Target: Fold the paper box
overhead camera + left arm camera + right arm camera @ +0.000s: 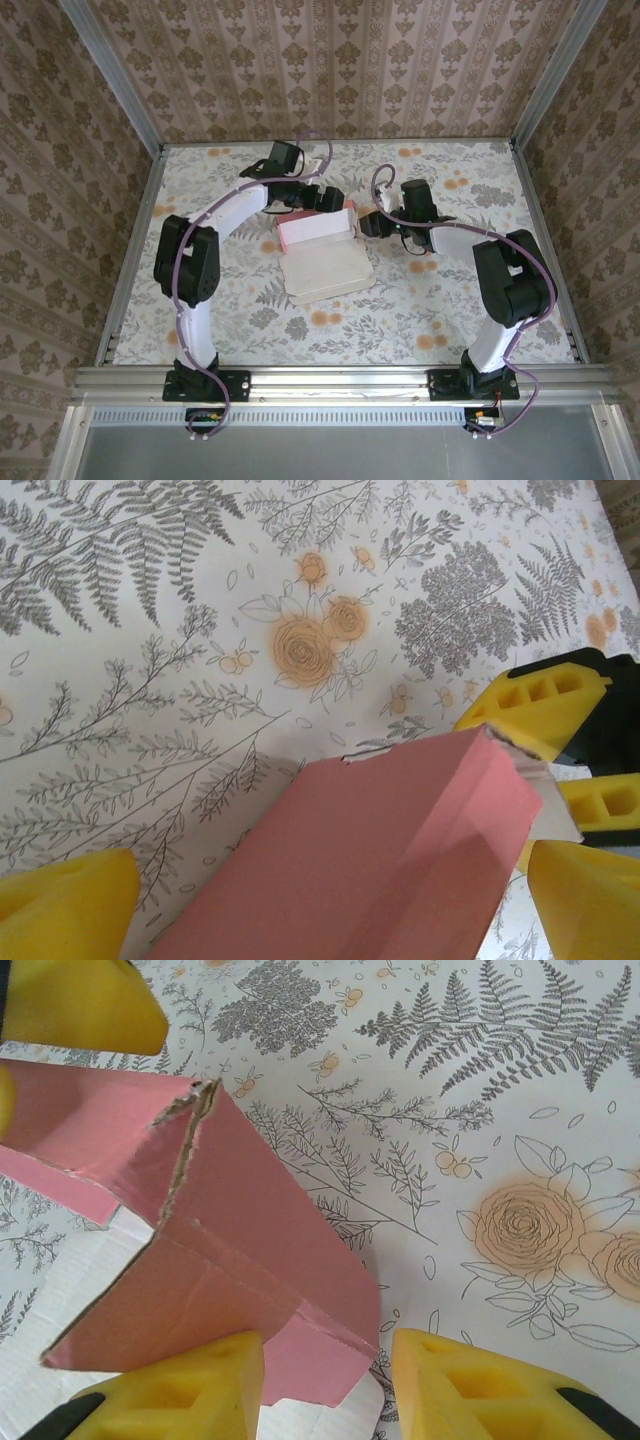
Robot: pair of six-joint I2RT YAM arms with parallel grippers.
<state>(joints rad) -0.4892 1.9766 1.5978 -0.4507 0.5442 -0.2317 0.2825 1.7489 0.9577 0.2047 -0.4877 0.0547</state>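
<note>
Right jaws, partly open, straddle an end tab of the paper box lying in the middle of the bench, gripping nothing. Farther back, left jaws, spread fully, bracket its raised pink wall without closing. Thin card looks light, springy and easily creased; pinch a flap edge beside its fold.

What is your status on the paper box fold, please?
Left gripper, jaws wide, straddling raised wall of paper box. Right gripper, jaws part open round an end flap. Box partly folded. No obstruction seen.
</note>
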